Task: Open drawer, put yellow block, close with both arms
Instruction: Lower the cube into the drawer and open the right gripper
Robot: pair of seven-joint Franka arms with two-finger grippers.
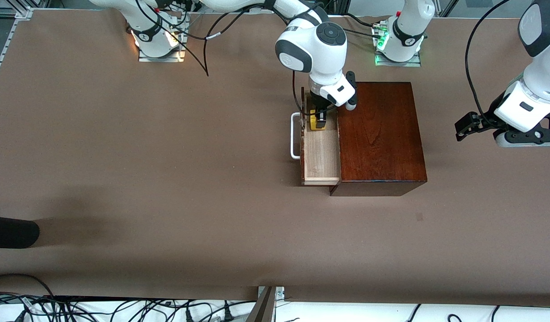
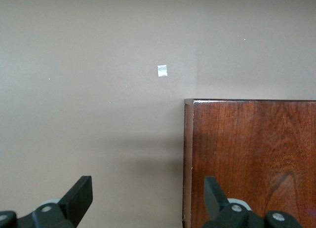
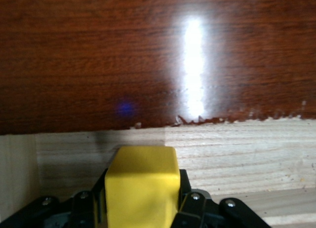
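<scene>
The drawer (image 1: 320, 154) stands pulled out of the dark wooden box (image 1: 381, 134) toward the right arm's end, white handle (image 1: 295, 136) at its front. My right gripper (image 1: 318, 118) is down in the drawer's end farthest from the front camera, shut on the yellow block (image 1: 318, 125). In the right wrist view the yellow block (image 3: 143, 186) sits between the black fingers (image 3: 183, 186), over the drawer's pale wood (image 3: 237, 156), with the gripper (image 3: 143, 201) shut on it. My left gripper (image 1: 464, 126) waits, open, over the table beside the box (image 2: 252, 159); the left gripper (image 2: 146, 198) holds nothing.
A black object (image 1: 11, 231) lies at the table edge at the right arm's end, near the front camera. Cables (image 1: 123, 308) run along the front edge. A small white scrap (image 2: 162, 71) lies on the brown table (image 1: 167, 179) next to the box.
</scene>
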